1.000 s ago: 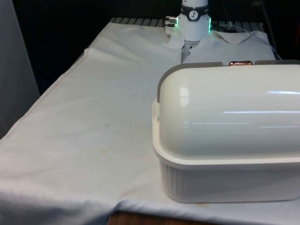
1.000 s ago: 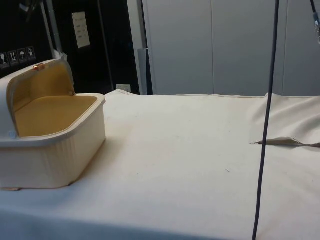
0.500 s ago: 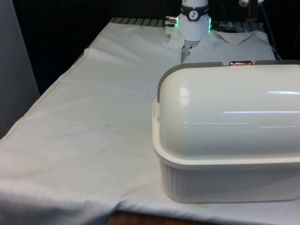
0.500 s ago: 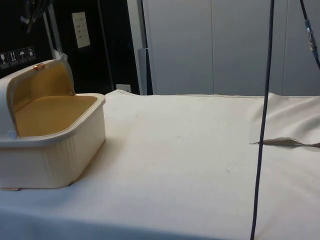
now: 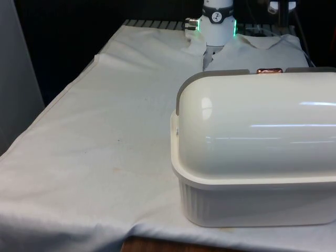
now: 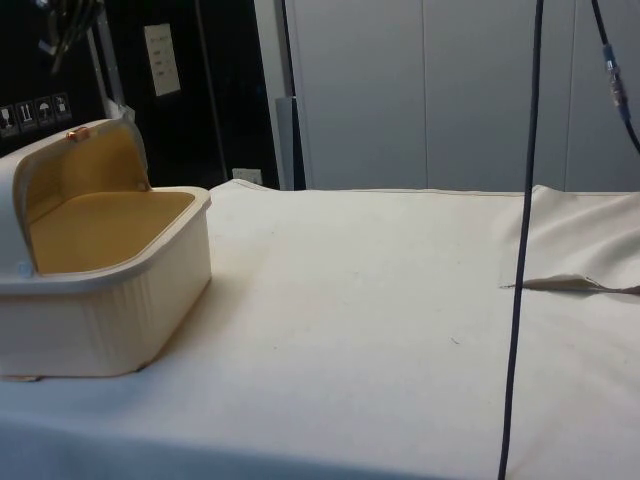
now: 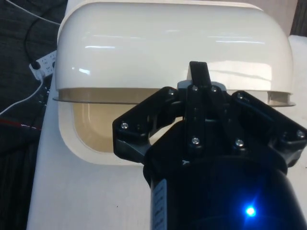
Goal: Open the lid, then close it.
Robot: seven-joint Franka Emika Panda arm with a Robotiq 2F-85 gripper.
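— Where is the bread box?

— The bread box (image 5: 254, 157) sits on the white cloth (image 5: 105, 136) at the near end of the table, toward the front view's right. From the side, its lid (image 6: 75, 170) is rolled back and the tan inside lies open. A copper handle (image 5: 269, 70) shows at the lid's top edge.

— And your gripper?

— My gripper (image 7: 199, 79) hangs above the box, looking down on the lid's curved shell and the open tray. My two fingers are pressed together, holding nothing.
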